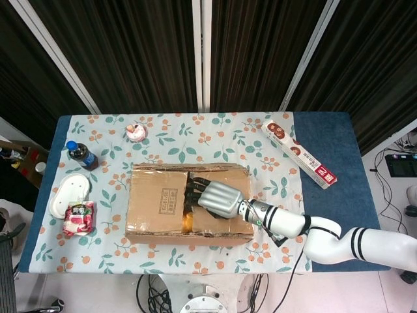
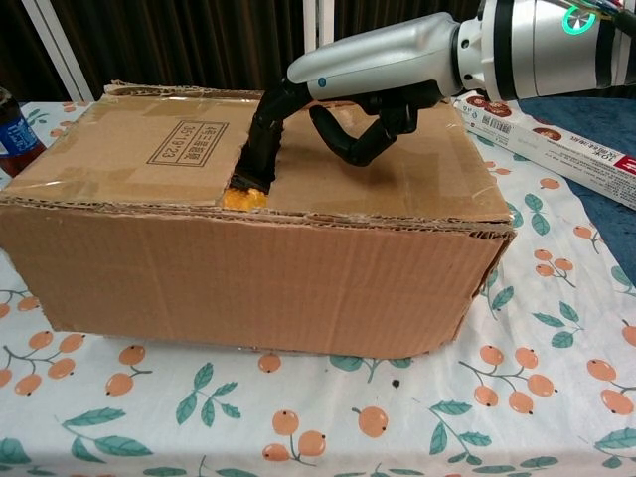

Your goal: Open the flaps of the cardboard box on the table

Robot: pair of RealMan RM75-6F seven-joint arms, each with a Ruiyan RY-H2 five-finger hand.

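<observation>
The brown cardboard box [image 1: 158,203] [image 2: 248,278] lies in the middle of the table, its two top flaps down with a narrow gap [image 2: 256,159] between them. My right hand [image 1: 218,197] [image 2: 368,84] rests over the right flap. Its black fingertips [image 2: 260,149] dip into the gap at that flap's edge, while other fingers curl just above the flap. Something orange [image 2: 243,199] shows inside the box at the near end of the gap. The flaps lie flat. My left hand is in neither view.
A long printed carton [image 1: 300,154] [image 2: 556,144] lies right of the box. On the left are a dark bottle [image 1: 81,155] [image 2: 15,134], a white dish [image 1: 68,194] and a red snack packet [image 1: 79,217]. A small cup [image 1: 136,132] stands behind the box.
</observation>
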